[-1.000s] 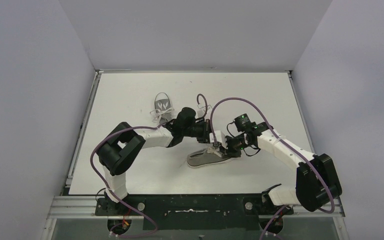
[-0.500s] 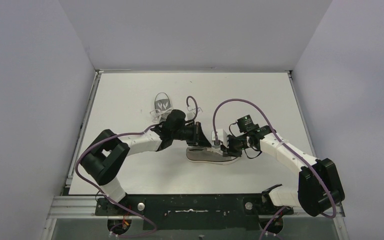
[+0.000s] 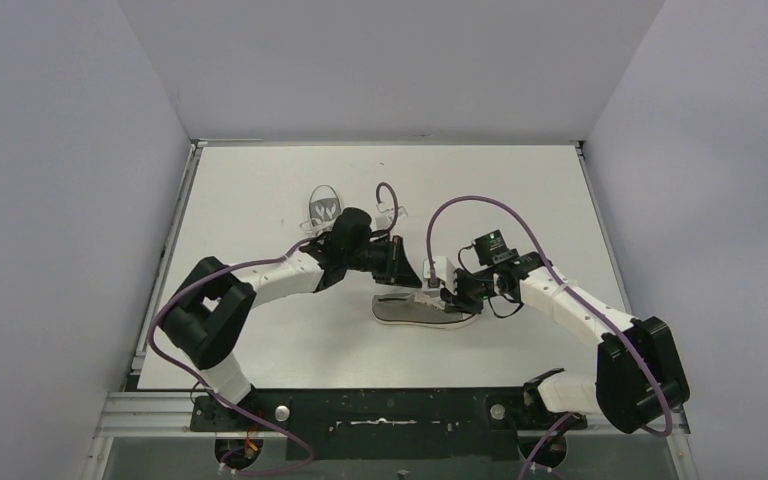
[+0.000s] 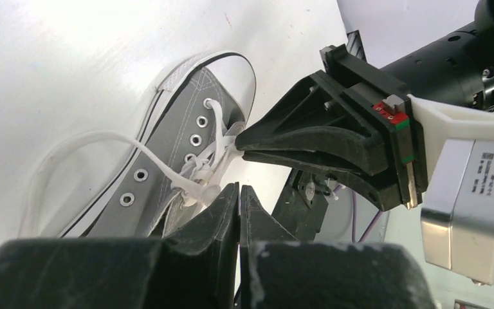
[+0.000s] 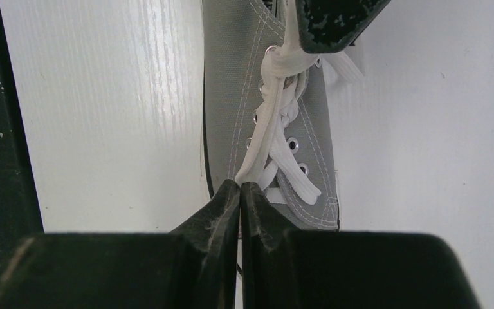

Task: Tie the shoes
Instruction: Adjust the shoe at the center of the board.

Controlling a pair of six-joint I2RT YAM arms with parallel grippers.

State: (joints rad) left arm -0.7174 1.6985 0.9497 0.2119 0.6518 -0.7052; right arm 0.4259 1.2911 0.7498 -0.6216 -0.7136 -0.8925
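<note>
Mid-table, between the two arms: the near shoe [image 3: 410, 314] lies on the white table [image 3: 540, 190]. It is grey canvas with a white sole edge, and its long axis runs left to right in the overhead view. Both grippers meet directly above its laced opening.

Left gripper [image 4: 238, 194] — jaws fully together, no gap visible between the fingers. In its own wrist view a strand of the white lace [image 5: 262, 127] ends at its fingertips. In the right wrist view its black tip sits on the lace just past the point where the strands bunch and cross. Reads as a pinch on the lace.

Right gripper [image 5: 240, 188] — jaws likewise pressed together, with the lace running taut from the bunched crossing straight into the closed tips. In the left wrist view its pointed tip touches the lace over the shoe's opening, close beside the left fingers but apart from them.

In the left wrist view, a slack loop of the lace lies on the table beside the near shoe's sole, on the side away from the right gripper.

Far shoe [image 3: 324, 208]: sits alone toward the back of the table, left of centre, apart from both grippers, with white lace lying loose at its near end.
</note>
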